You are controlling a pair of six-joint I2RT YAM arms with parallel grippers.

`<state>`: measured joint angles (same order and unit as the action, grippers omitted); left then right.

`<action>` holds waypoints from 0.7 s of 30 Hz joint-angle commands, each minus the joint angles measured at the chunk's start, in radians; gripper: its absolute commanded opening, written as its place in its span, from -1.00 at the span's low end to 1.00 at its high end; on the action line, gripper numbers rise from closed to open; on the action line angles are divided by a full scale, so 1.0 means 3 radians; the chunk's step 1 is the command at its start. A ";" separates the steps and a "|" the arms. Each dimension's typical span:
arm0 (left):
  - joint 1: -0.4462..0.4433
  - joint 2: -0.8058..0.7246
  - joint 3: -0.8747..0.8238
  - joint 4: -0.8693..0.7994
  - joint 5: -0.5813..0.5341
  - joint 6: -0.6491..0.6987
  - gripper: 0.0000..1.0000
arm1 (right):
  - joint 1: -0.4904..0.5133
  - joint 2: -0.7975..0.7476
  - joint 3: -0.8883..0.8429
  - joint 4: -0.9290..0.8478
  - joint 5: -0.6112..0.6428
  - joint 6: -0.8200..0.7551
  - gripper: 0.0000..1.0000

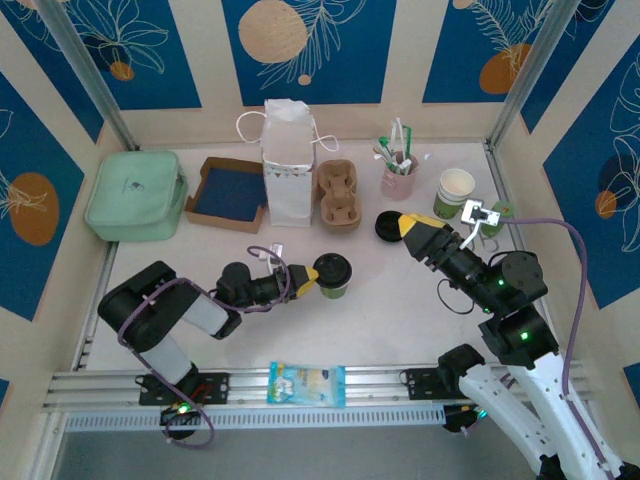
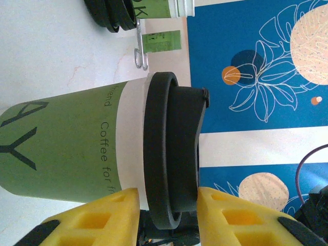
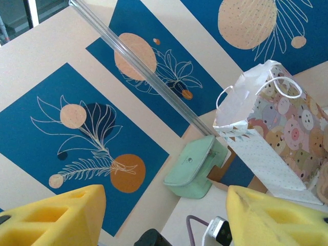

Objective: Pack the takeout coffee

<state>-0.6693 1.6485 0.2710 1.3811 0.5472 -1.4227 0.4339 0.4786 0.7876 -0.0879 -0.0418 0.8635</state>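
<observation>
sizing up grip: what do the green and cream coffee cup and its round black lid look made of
The green and cream coffee cup looks like matte paper: printed lettering, no glare. Its round black lid looks like moulded plastic, smooth with a faint sheen on its stepped rim; which plastic is unclear.

Bright, even light leaves only soft shadows on the table [image 1: 390, 325], and every view is sharp.

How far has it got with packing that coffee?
Done: the black lid sits on the takeout coffee. In hand: the left gripper straddles that lid. Left: the cup stands on the table, not yet in the cardboard carrier or paper bag.
</observation>
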 commanded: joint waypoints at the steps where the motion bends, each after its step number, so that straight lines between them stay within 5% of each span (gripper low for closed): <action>1: 0.0030 0.0081 0.0047 0.0090 0.0076 0.0064 -0.28 | -0.0019 -0.0047 -0.0021 -0.0027 -0.0024 -0.0020 0.28; 21: 0.0029 0.0150 0.0120 0.0090 0.0102 0.0060 -0.22 | -0.0074 -0.0098 -0.0046 -0.0066 -0.0040 0.0004 0.28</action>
<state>-0.6693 1.6791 0.2893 1.3949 0.5510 -1.4227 0.4175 0.4633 0.7830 -0.1020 -0.0448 0.8635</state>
